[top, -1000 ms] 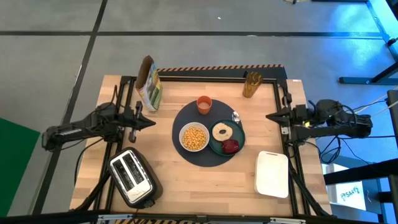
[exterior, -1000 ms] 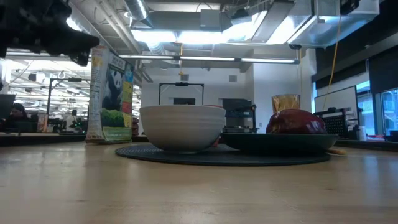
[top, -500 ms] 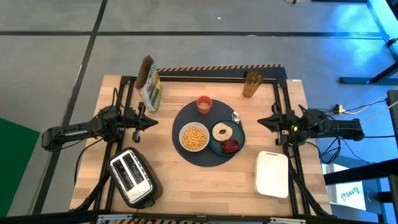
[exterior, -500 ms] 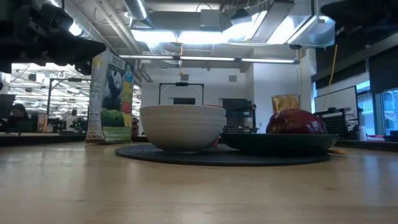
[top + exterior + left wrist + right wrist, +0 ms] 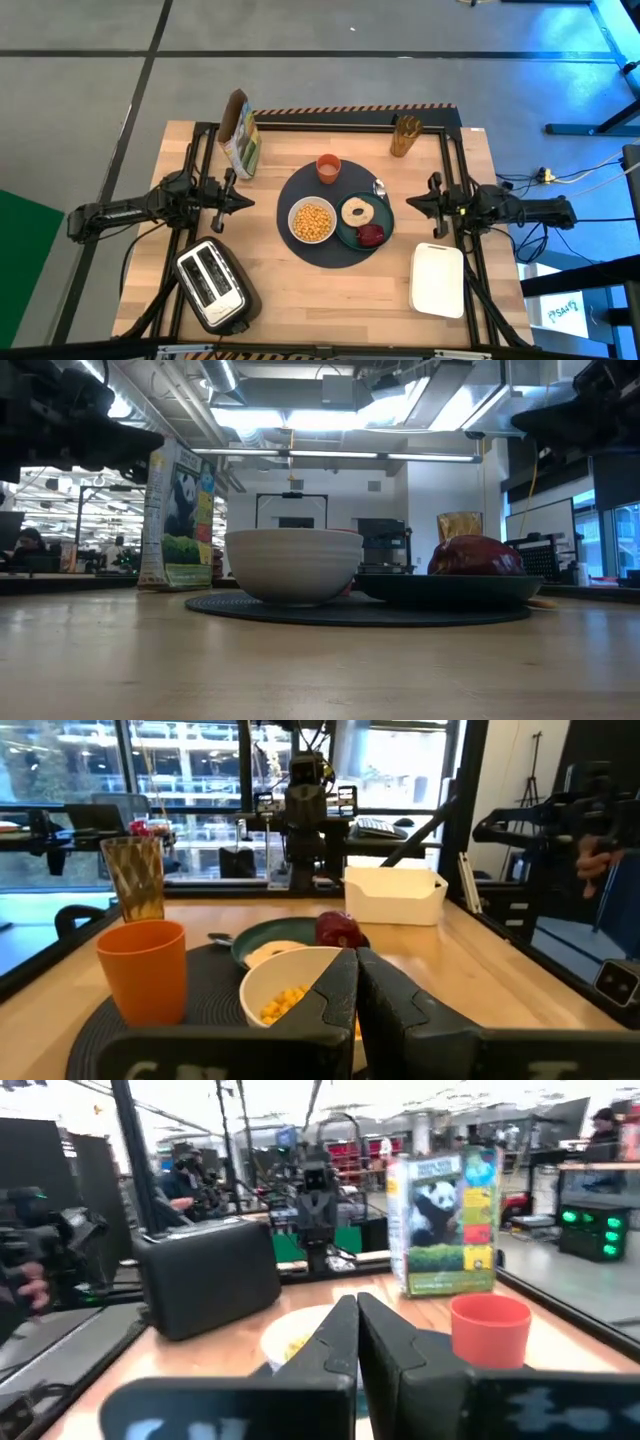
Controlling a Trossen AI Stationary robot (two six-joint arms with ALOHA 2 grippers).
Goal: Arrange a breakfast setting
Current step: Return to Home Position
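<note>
My left gripper (image 5: 355,955) has its fingers pressed flat together with nothing between them. My right gripper (image 5: 357,1302) is clenched the same way, also empty. There is nothing left to carry, so I judge that closed and idle is the proper way to go home.

From above, the left gripper (image 5: 245,200) hangs beside the round dark-grey mat (image 5: 325,252) on one side. The right gripper (image 5: 410,203) faces it from the other side, and both are clear of the crockery.

The setting sits between them in the middle of the table. The white bowl (image 5: 291,221) holds the yellow cereal (image 5: 313,220). Just beside it, the teal plate (image 5: 387,222) carries the toasted ring (image 5: 348,212) and the dark-red fruit (image 5: 371,235). The orange cup (image 5: 328,168) stands at the mat's far edge, and the spoon (image 5: 380,187) lies at the plate's rim. Everything is gathered on the one mat, which reads to me as a finished place setting. The toaster (image 5: 212,285), the white tray (image 5: 437,280) and the cereal box (image 5: 240,135) stay off the mat, since they are not part of it.

Against a second ago, my right arm has swung inward, bringing its gripper nearer the mat and slightly toward the tray's end. It now shows in the upper corner of the low view, where it was absent. My left arm has barely shifted, and nothing on the mat has moved.
</note>
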